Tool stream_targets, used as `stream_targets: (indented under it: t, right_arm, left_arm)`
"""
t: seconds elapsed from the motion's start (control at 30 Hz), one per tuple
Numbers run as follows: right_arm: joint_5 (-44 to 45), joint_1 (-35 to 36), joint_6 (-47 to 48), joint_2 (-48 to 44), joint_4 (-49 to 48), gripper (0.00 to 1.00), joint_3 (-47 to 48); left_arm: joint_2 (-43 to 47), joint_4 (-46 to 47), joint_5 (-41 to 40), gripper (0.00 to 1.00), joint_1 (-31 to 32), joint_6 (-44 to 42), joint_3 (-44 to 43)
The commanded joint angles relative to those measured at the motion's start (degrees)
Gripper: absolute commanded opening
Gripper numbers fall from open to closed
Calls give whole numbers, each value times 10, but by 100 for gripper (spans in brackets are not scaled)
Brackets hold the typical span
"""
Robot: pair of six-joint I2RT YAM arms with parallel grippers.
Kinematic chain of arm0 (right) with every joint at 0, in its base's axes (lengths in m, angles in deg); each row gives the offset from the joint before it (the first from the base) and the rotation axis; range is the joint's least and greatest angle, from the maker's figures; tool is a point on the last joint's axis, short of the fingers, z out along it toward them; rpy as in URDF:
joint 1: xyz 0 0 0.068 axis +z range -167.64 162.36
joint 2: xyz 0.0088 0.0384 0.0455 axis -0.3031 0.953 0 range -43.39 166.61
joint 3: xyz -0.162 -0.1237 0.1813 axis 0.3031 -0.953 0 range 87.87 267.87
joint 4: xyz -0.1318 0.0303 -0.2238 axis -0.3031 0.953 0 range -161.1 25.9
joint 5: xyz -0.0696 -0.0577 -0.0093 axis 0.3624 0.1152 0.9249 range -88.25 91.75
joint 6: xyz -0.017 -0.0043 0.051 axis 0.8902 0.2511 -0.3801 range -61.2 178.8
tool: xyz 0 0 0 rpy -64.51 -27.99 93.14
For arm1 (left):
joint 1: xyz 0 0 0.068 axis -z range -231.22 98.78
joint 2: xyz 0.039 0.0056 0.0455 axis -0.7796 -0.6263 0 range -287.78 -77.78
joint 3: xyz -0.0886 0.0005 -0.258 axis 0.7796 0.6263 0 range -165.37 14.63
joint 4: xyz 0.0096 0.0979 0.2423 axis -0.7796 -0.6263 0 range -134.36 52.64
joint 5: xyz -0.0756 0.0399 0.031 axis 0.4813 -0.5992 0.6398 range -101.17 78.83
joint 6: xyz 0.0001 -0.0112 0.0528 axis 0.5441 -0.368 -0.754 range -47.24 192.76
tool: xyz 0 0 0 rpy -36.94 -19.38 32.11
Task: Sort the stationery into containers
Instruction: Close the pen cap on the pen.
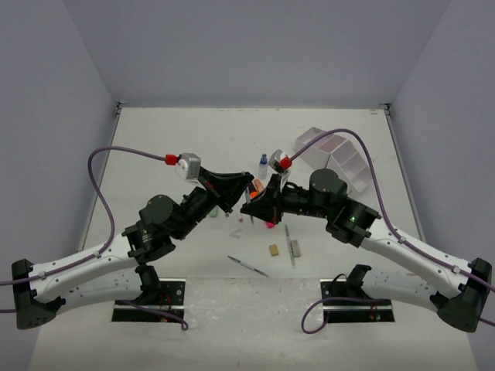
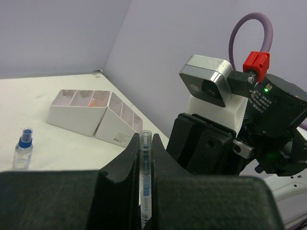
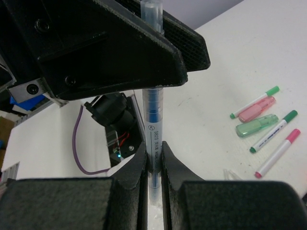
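A: Gripper status?
B: Left gripper and right gripper are both clamped narrow on one clear pen, held off the table between them. In the right wrist view the left gripper grips it higher up.
A: Item count?
B: Right wrist view only: one pink highlighter, one green highlighter, two green-capped pens, one pink-capped pen, all lying on the table.
A: And the other views?
B: Left wrist view: two white organizers and one blue-capped bottle standing apart from them. Top view adds two erasers and one loose thin pen near the arm bases
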Motion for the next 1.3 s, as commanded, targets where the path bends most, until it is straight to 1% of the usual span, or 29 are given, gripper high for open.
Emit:
stream_targets:
  t: [0.0,0.1,0.13,0.3,0.37,0.4,0.5,0.6,0.67,0.73,0.77,0.8,0.83,0.93,1.03,1.07,1.1,1.13,1.2,1.23,1.27]
  right_arm:
    - [82,-6,50,19,6,0,104]
    - [93,-27,63,42,28,0,172]
    - [93,-33,67,42,29,0,173]
    - [79,-86,79,88,64,0,278]
    - [82,-89,87,111,83,0,325]
    - [80,-90,88,127,95,0,354]
    - [65,-93,89,151,115,0,396]
    - [70,-94,97,175,132,0,428]
    - [59,-93,101,174,127,0,404]
    - [35,-91,100,169,113,0,358]
    - [8,-89,91,164,93,0,318]
    - [-5,-85,86,162,80,0,295]
    - [-14,-76,81,163,63,0,264]
    - [-10,-66,66,165,26,0,207]
    - [6,-65,56,157,10,0,171]
    - [9,-67,55,153,8,0,161]
    - [11,-70,55,150,5,0,149]
    - [12,-71,54,149,5,0,142]
    - [15,-73,50,151,-2,0,124]
    - [15,-74,49,152,-3,0,121]
    - [15,-75,49,152,-4,0,116]
  left_arm:
    - [-9,-11,69,0,5,43,19]
    - [-15,-23,95,0,5,62,25]
    - [-15,-23,103,0,5,65,25]
    - [-28,-20,153,0,6,94,67]
    - [-38,-11,171,0,8,104,80]
    - [-48,-5,195,0,10,107,89]
    - [-70,30,217,0,17,124,115]
    - [-81,56,236,0,23,136,129]
    - [-72,21,214,0,24,118,117]
    - [-59,-9,183,0,25,97,89]
    - [-50,-51,162,0,25,54,53]
    - [-46,-88,142,0,24,36,17]
    - [-44,-108,128,0,25,9,0]
    - [-50,-130,94,0,25,-27,-65]
    - [-50,-155,30,0,25,-39,-110]
    - [-49,-155,8,1,25,-39,-117]
    - [-48,-157,-22,6,25,-40,-126]
    - [-47,-161,-40,7,25,-40,-127]
    - [-51,-177,-116,39,25,-37,-164]
    - [-50,-180,-136,47,25,-36,-175]
    - [-48,-184,-169,52,25,-32,-182]
